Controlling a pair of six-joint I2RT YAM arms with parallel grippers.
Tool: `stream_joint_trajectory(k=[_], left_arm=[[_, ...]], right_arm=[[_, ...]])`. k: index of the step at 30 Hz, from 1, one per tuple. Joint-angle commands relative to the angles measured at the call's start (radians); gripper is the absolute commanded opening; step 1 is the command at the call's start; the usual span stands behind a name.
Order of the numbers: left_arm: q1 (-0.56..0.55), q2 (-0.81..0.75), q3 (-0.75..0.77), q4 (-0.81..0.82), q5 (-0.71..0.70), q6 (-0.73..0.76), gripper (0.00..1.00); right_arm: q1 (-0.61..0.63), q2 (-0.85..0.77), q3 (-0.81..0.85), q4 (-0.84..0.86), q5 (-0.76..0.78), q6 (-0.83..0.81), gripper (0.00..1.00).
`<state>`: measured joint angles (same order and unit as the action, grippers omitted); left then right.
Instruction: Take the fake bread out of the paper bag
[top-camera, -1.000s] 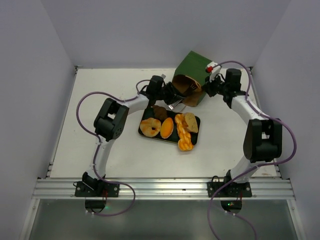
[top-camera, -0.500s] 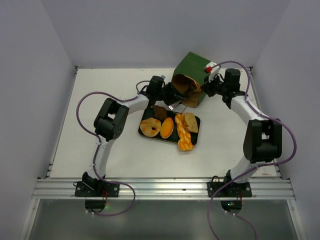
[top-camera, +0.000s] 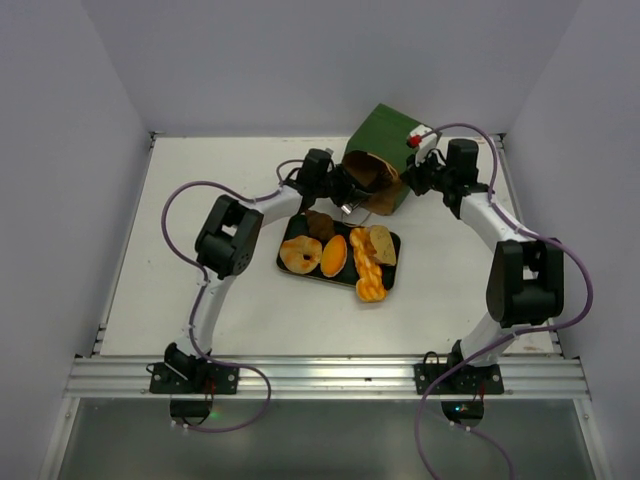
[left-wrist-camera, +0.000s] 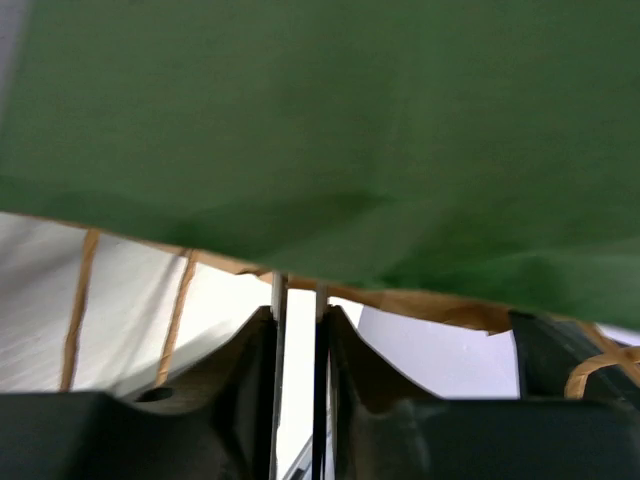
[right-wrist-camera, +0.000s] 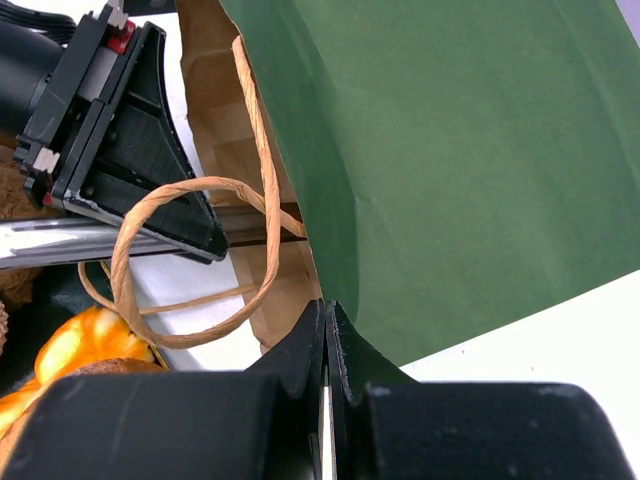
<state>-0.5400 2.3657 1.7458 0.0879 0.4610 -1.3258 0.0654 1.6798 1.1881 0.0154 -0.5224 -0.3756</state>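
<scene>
Dark green paper bag (top-camera: 388, 128) lies tipped on its side, brown-lined mouth open toward the fake bread (top-camera: 334, 255): orange, tan and brown pastries clustered just outside it.

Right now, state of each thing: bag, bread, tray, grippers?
paper bag: on its side, mouth open toward the black tray.
fake bread: outside the bag, lying on the tray.
black tray: flat, holding the bread.
left gripper: jaws nearly closed at the bag's rim, grip unclear.
right gripper: jaws shut on the bag's edge.
</scene>
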Motion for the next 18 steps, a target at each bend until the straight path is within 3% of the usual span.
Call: stream_joint_trajectory(k=[1,2,7,18], left_arm=[[-0.008,0.015,0.063,0.007,0.007,-0.024,0.22],[-0.006,0.015,0.063,0.007,0.004,-0.024,0.14],[-0.006,-0.011,0.04,0.013,0.005,-0.004,0.0],[-0.006,-0.21,-0.081,0.004,0.033,0.117,0.0]], right_arm=[[0.01,-0.054,-0.004,0.04,-0.001,-0.003,0.0],[0.008,-0.055,-0.007,0.04,0.001,-0.003,0.0],[0.01,-0.068,-0.018,0.043,0.024,-0.005,0.0],[0.007,-0.089,-0.03,0.074,0.147,0.04,0.0]])
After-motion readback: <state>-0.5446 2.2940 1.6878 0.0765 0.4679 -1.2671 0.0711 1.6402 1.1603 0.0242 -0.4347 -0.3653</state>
